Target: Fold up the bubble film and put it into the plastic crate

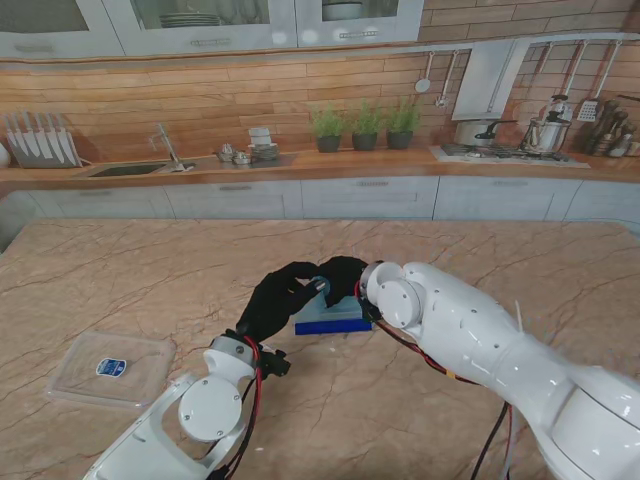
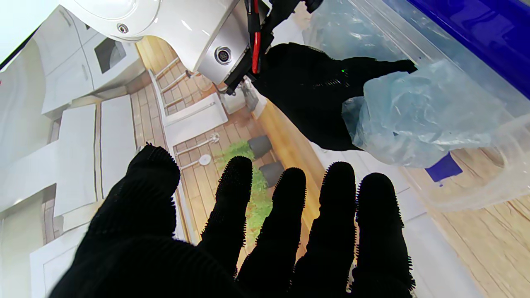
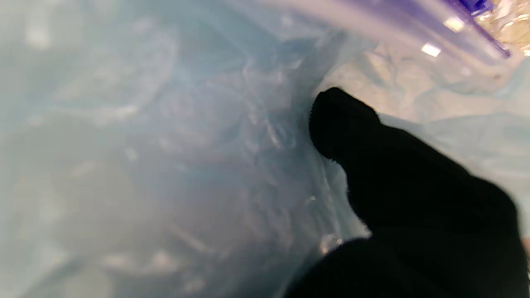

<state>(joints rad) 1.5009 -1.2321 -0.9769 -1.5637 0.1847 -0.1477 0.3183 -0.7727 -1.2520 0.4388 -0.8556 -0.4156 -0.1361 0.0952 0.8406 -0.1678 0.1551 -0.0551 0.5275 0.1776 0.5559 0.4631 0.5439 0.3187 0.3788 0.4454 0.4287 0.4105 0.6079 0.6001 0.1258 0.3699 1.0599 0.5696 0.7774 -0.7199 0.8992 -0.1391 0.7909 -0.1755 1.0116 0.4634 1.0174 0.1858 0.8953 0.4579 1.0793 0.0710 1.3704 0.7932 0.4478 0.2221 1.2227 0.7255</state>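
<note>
At the far left of the marble table lay a clear flat plastic lid bearing a small blue label. Toward the middle, the black-gloved left hand hung beside the crate with its fingers spread and nothing in them. Just right of it stood the clear plastic crate with a blue rim, and the crumpled pale-blue bubble film lay inside. The black-gloved right hand reached into the crate, fingers closed on the film.

bubble film: crumpled, pale blue | inside plastic crate
</note>
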